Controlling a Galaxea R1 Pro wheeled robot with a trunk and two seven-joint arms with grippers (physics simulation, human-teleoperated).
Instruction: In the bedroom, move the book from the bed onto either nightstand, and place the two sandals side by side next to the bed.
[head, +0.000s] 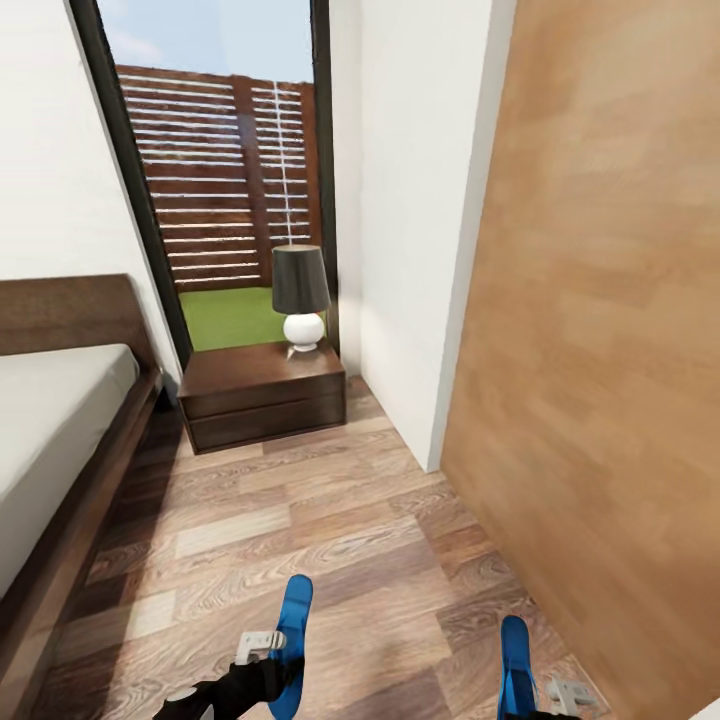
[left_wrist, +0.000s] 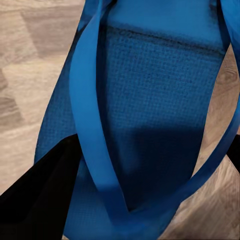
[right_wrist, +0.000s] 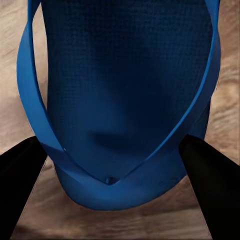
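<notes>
While each arm is carrying one flip-flop low over the grey-brown wood-plank floor (head: 330, 520), the left gripper (head: 262, 655) is pinching the toe end of a bright blue flat sandal (head: 293, 625), black fingers (left_wrist: 35, 192) closed on it. The right gripper (head: 545, 700) is clamping the second blue sandal (head: 514, 665) likewise. Both are appearing light, thin and floppy; gripping the sole beside the straps seems best. The dark-brown framed bed (head: 60, 510) is lying left, the glossy nightstand (head: 262, 392) ahead.
</notes>
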